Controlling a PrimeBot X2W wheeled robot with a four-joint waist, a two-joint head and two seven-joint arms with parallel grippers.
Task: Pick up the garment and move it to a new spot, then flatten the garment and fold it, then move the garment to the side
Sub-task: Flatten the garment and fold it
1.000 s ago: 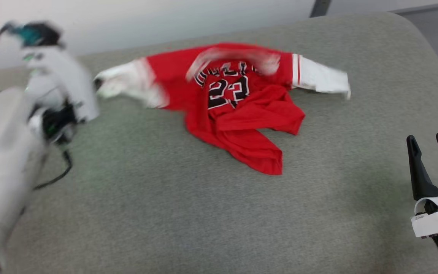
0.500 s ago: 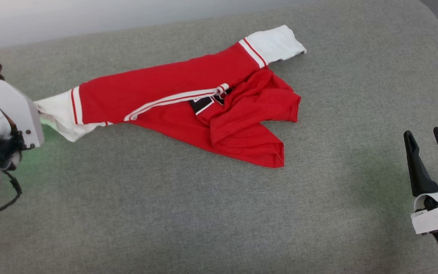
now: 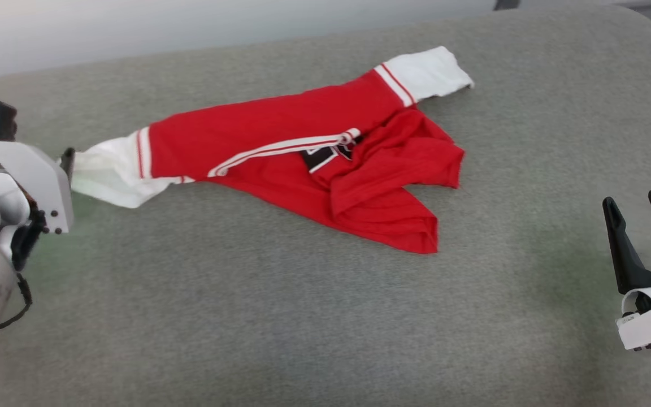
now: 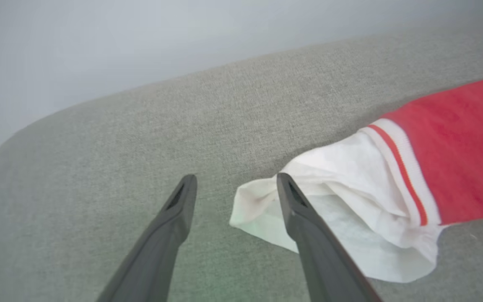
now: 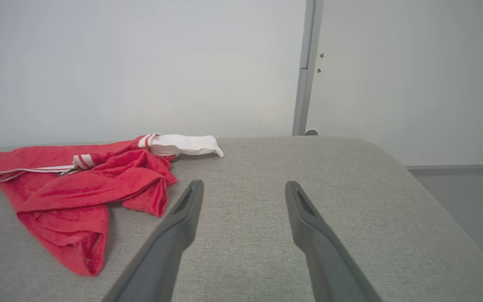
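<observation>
1. The left end effector [image 4: 236, 178] is spread; the white sleeve [image 4: 350, 201] is partly hidden at its edge behind one finger [image 4: 308, 235].
2. The right end effector [image 5: 245, 183] is spread, empty.
3. The garment [image 3: 280, 135] is laid crumpled on the tabletop [image 3: 303, 316], its print [image 3: 322, 158] mostly hidden by folds.

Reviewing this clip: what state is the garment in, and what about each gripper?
garment: lying crumpled on the grey padded surface, not flattened, not folded, held by nothing.
left gripper: open, empty, beside the end of the white sleeve.
right gripper: open, empty, apart from the garment.
</observation>
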